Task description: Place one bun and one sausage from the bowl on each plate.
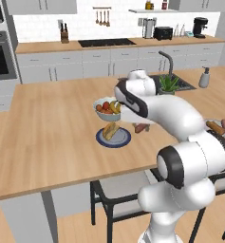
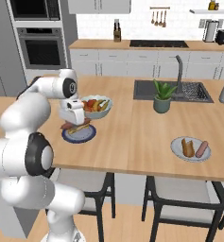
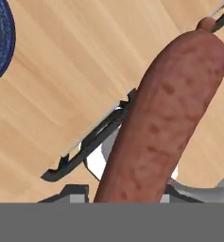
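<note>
Sausage [image 3: 160, 123] clamped lengthwise in the closed gripper [image 2: 73, 124] — held well above the wooden counter [image 1: 52, 123], beside the blue-grey plate [image 1: 122, 140] that carries a bun [image 1: 111, 130]. Well apart, the pale grey plate [image 2: 179, 152] holds a bun and sausage.

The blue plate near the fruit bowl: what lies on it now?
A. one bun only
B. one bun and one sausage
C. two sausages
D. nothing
A: the blue plate carries just a bun; a sausage is in the shut gripper, off the plate.
</note>
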